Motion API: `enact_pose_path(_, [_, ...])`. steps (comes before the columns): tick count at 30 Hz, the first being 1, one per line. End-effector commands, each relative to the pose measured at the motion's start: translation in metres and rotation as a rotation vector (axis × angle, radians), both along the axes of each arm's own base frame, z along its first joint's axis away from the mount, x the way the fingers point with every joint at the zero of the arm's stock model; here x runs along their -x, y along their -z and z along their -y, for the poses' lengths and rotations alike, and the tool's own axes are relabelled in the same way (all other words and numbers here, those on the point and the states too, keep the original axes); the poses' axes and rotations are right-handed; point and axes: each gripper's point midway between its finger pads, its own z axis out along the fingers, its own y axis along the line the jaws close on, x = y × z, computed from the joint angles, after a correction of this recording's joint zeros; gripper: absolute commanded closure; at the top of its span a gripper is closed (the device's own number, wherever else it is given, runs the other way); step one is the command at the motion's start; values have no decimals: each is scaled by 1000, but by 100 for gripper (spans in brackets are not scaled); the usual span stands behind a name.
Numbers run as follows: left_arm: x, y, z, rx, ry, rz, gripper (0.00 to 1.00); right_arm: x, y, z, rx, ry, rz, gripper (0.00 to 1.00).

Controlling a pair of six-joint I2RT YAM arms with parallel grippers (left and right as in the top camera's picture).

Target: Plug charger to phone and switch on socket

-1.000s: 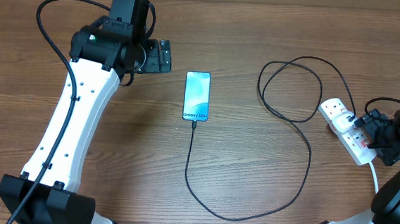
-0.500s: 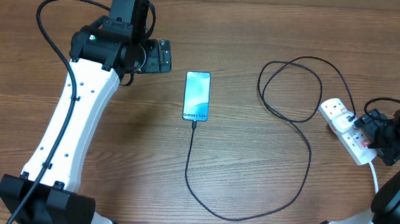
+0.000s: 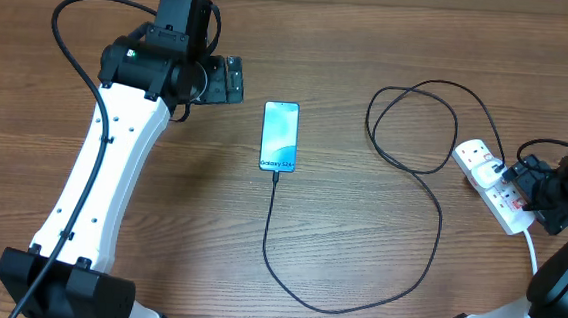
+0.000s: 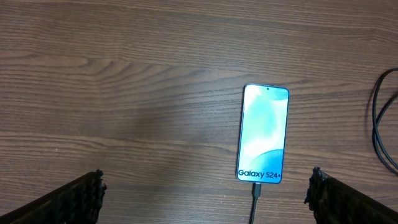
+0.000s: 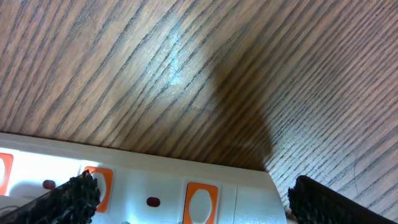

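Note:
The phone (image 3: 279, 136) lies flat mid-table with its blue-cyan screen lit; it also shows in the left wrist view (image 4: 263, 133). The black charger cable (image 3: 431, 204) is plugged into the phone's near end (image 4: 255, 190) and loops right to the white power strip (image 3: 491, 184). My left gripper (image 3: 231, 79) is open and empty, left of and beyond the phone. My right gripper (image 3: 525, 186) hovers open right over the strip's near half; the right wrist view shows the strip (image 5: 249, 193) with orange-red switches (image 5: 202, 202) between my fingertips (image 5: 78, 196).
The strip's thick white cord (image 3: 536, 252) runs toward the near right table edge. The left arm's white links (image 3: 102, 176) cross the left side of the table. Bare wood surrounds the phone.

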Motion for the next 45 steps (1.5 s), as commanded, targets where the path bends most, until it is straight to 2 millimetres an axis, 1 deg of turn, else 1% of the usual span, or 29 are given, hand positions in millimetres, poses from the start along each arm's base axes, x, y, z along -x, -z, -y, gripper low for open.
enact_pose_path(1, [-2, 2, -2, -7, -15, -2, 0, -2, 7, -22, -67, -66, -8, 0])
enact_pose_path(13, [-2, 2, -2, -7, -15, -2, 0, 1, 7, -24, -73, -91, -18, 0])
enact_pose_path(27, [-2, 2, -2, -7, -15, -2, 1, 0, 6, -24, -72, -91, -18, 0])
enact_pose_path(45, [-2, 2, -2, -7, -15, -2, 0, 4, 8, -27, -83, -89, -35, 0])
